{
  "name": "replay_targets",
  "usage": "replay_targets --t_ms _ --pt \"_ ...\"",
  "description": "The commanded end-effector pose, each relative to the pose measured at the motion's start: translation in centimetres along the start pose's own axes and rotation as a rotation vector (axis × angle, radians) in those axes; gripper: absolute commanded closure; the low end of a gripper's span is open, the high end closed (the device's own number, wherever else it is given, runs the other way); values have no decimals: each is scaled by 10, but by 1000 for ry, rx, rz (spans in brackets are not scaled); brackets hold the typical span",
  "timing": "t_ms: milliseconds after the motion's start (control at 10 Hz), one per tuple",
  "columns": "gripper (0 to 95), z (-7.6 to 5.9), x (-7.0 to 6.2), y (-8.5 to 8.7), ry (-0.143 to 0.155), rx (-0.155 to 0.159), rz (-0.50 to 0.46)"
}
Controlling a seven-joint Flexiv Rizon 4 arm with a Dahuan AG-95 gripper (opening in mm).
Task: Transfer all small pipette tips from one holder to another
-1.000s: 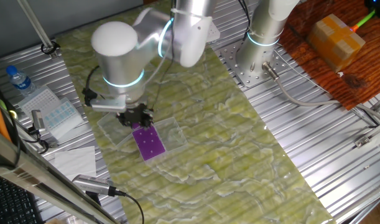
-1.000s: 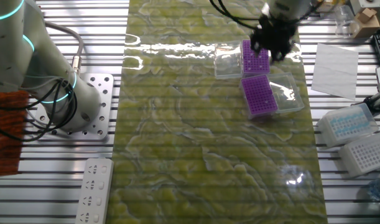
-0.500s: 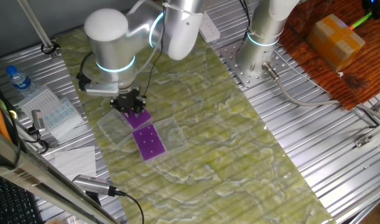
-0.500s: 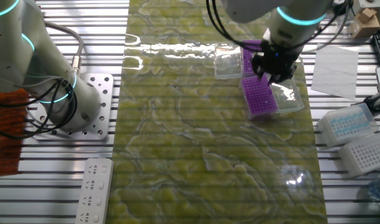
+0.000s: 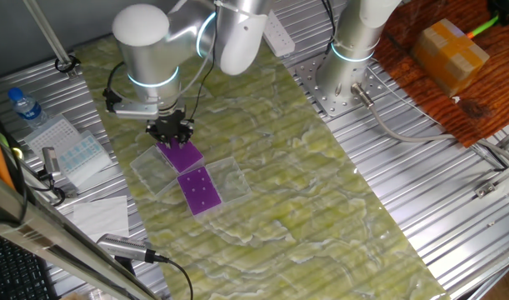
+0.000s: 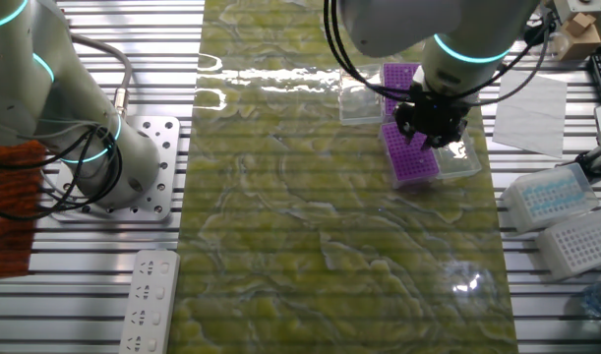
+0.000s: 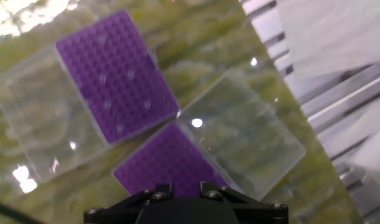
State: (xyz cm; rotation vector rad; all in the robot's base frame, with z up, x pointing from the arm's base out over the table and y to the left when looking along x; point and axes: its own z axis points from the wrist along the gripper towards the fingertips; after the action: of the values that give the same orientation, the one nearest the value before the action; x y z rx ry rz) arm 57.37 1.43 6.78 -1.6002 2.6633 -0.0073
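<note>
gripper [image 5: 171, 132] above the two purple plates, whether spread or pressed together cannot be told | small pipette tips [image 7: 124, 102] pale dots scattered in the far purple plate [image 7: 115, 74] | near purple plate [image 7: 171, 165] just below the gripper, corner to corner with the far one | clear lids [image 7: 245, 140] beside each plate on the green-matted bench [image 6: 310, 226]
</note>
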Motion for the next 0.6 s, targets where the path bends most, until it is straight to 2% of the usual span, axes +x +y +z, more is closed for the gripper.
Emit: replay_targets --t_ms 100,600 --pt "760 2 1 -2 2 1 1" --pt "760 10 13 -18 0 1 -21"
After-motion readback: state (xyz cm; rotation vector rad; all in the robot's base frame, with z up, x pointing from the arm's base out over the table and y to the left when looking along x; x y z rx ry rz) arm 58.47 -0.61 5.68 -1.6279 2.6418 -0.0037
